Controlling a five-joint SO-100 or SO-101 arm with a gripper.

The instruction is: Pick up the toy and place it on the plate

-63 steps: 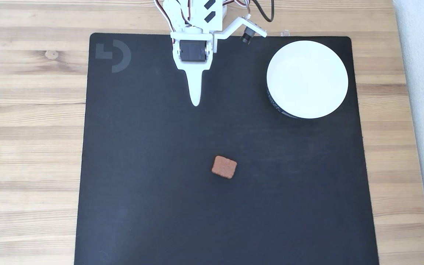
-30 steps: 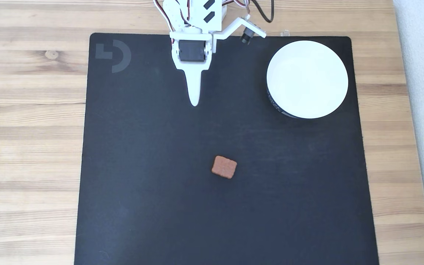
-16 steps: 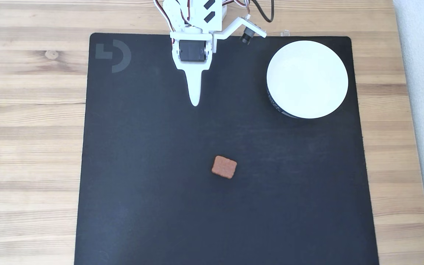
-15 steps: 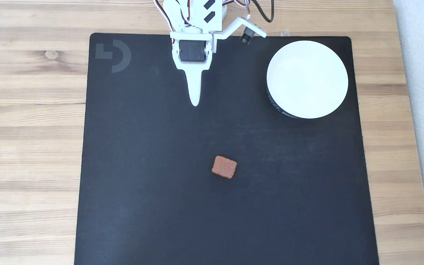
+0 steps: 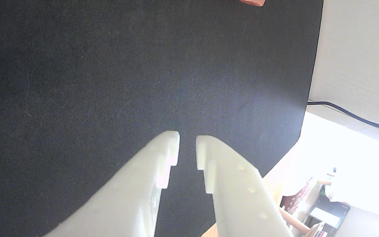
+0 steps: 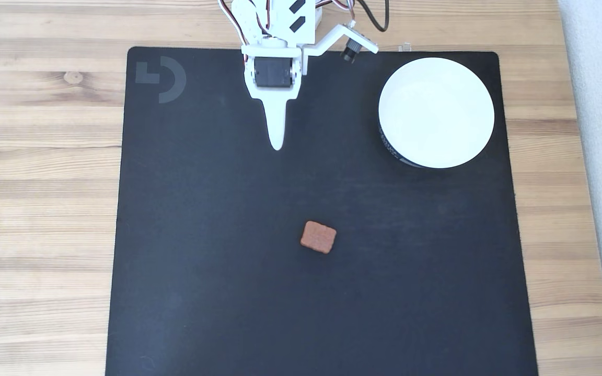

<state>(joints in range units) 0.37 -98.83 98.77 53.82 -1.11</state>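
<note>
Wrist view: gripper [image 5: 187, 144] hangs over a black mat [image 5: 77, 82], empty, w/ just a narrow slit between the jaws. A sliver of the toy [image 5: 253, 2] peeks in at the top edge.

Fixed view: gripper [image 6: 277, 146] sits at the far side of the mat [image 6: 201, 287], pointing toward the near side. Toy [image 6: 318, 237] lies flat mid-mat, well apart from it. Plate [image 6: 436, 112] sits empty at far right. Pick-up step likely not begun; next move calls for reaching nearer and slightly right, w/ jaws spread wider.
</note>
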